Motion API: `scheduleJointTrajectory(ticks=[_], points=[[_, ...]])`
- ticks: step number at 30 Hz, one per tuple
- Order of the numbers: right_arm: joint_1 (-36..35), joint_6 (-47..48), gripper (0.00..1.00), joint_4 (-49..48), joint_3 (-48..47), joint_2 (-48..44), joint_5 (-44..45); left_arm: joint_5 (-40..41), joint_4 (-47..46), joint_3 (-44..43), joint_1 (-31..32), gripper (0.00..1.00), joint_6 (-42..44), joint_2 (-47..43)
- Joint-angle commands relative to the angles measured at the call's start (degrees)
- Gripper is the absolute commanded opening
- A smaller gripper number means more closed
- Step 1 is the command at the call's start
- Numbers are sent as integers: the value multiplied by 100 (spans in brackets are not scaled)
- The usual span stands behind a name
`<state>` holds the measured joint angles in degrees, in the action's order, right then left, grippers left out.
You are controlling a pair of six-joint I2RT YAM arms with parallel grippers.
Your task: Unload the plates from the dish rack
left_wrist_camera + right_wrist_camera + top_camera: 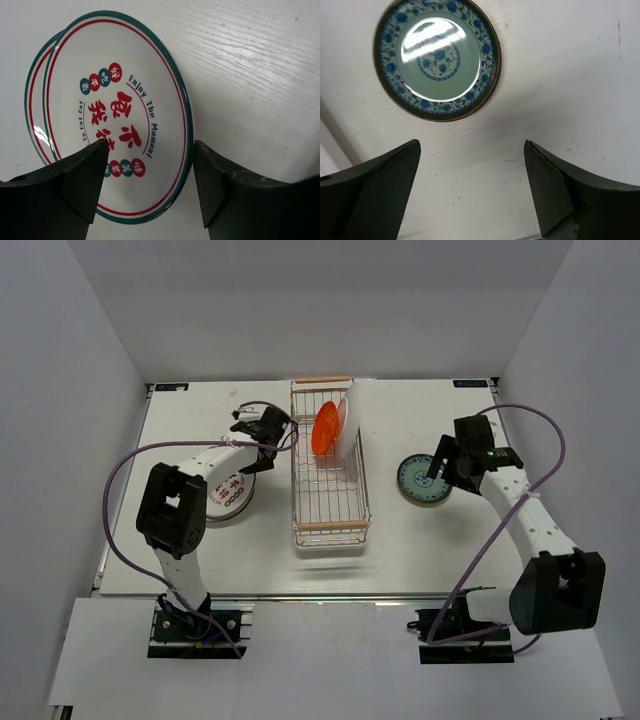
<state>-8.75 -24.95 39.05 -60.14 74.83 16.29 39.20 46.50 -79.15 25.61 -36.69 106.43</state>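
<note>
The dish rack (330,502) stands mid-table with an orange-red plate (325,427) and a white plate (351,420) upright in its far end. Two white plates with red marks (228,498) lie stacked on the table to the left of the rack. In the left wrist view the top one (115,75) covers most of the lower one (34,100). My left gripper (248,465) (150,145) is open and empty just above their far edge. A teal patterned plate (422,480) (437,60) lies flat to the right of the rack. My right gripper (440,462) (471,142) is open and empty beside it, over bare table.
The white table (420,550) is enclosed by white walls at the left, back and right. Purple cables loop from both arms. The rack's wooden handles sit at its far end (321,380) and near end (333,525).
</note>
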Motion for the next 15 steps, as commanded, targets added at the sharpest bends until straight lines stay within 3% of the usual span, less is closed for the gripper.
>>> scheduleJointTrajectory(ticks=[1,4,5,10,12,15], points=[[-30,244,89,77,-393,-494,-91,87,8,-3,-21,78,-119,-342],[-47,341,89,156,-551,-794,-241,123,26,23,-21,96,-146,-675],[-65,342,89,217,-595,-864,-267,114,8,75,-21,98,-137,-903],[-196,412,89,218,-946,-1154,-714,35,-71,251,-73,98,-154,-1572],[-275,570,89,8,-1069,-1067,-1355,26,-71,347,-73,98,-172,-1887],[-792,676,89,-46,-1622,-700,-1498,-52,8,540,-73,98,-373,-2422]])
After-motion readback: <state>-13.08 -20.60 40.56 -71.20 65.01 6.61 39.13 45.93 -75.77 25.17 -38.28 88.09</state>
